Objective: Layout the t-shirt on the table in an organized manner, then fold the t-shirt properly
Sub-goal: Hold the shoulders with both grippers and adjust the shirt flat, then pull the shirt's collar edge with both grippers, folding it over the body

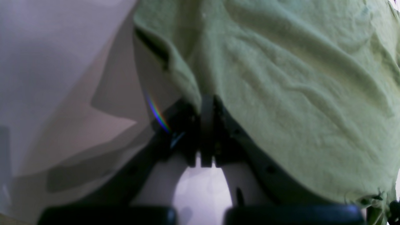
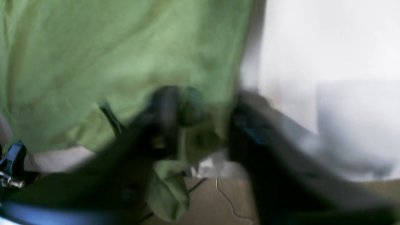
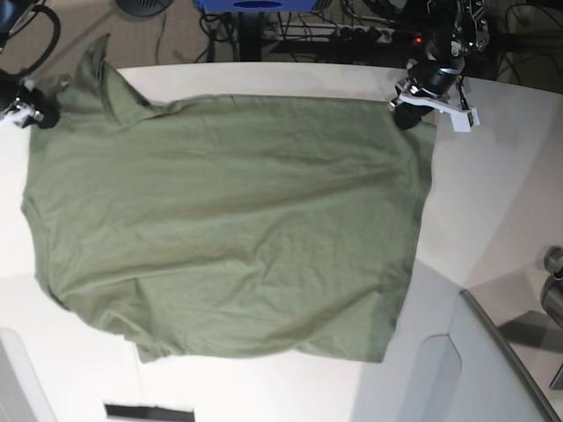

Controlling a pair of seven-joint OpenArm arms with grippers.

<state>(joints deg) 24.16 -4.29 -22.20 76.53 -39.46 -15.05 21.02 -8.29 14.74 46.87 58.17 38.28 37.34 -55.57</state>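
While one olive-green t-shirt point(image 3: 224, 229) lies spread over the middle of the white table point(image 3: 493, 193), two grippers sit at its far corners. In the base view the shirt covers most of the table's width, its body wrinkled, one short sleeve pointing toward the table's far left corner and the lower hem running along the right side.

At the far right corner of the shirt, the left gripper point(image 1: 206, 131) has its jaws pressed together on a pinch of cloth; the left wrist view shows green fabric bunched just above the closed fingers and draping away to the right, with bare table to the left.

At the table's far left edge, the right gripper point(image 2: 200, 125) straddles the shirt's edge. The right wrist view is blurred: two dark fingers point(image 2: 165, 115) stand apart with a fold of green cloth between them, but whether they actually clamp it cannot be told. A strip of the cloth hangs down past the table's edge there, with floor and a thin cable point(image 2: 229, 203) visible below.

Count: one shirt, one table, two grippers.
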